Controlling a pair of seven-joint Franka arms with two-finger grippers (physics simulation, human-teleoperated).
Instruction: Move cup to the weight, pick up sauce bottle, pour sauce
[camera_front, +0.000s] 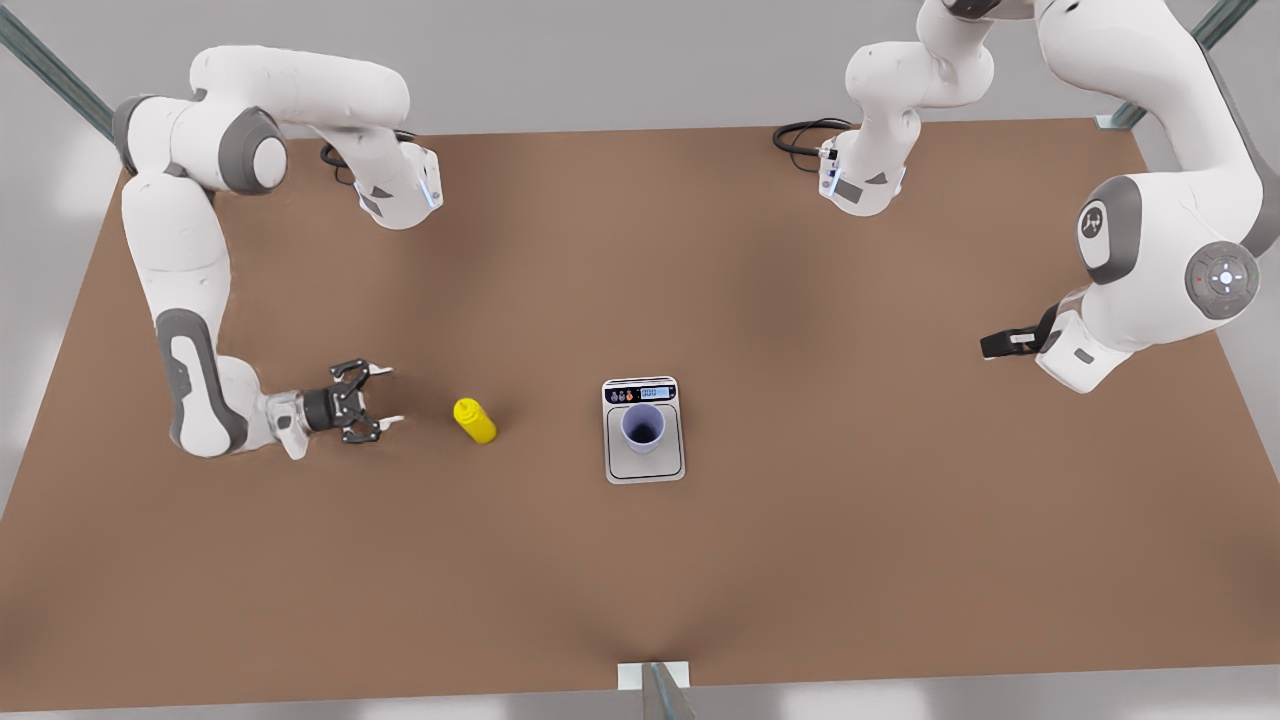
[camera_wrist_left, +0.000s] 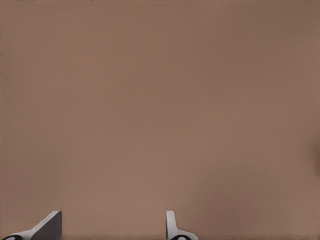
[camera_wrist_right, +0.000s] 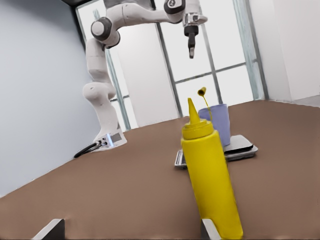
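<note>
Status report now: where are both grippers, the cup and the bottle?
Right gripper open, level with sauce bottle, short of it. Left gripper open, raised, waiting over bare table. Cup on weight. Path clear.

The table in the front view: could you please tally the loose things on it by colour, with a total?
Yellow: 1, the sauce bottle.
Lavender-blue: 1, the cup, standing on the scale's plate.
Silver-white: 1, the weight, a kitchen scale.
Total: 3 on the table.
</note>
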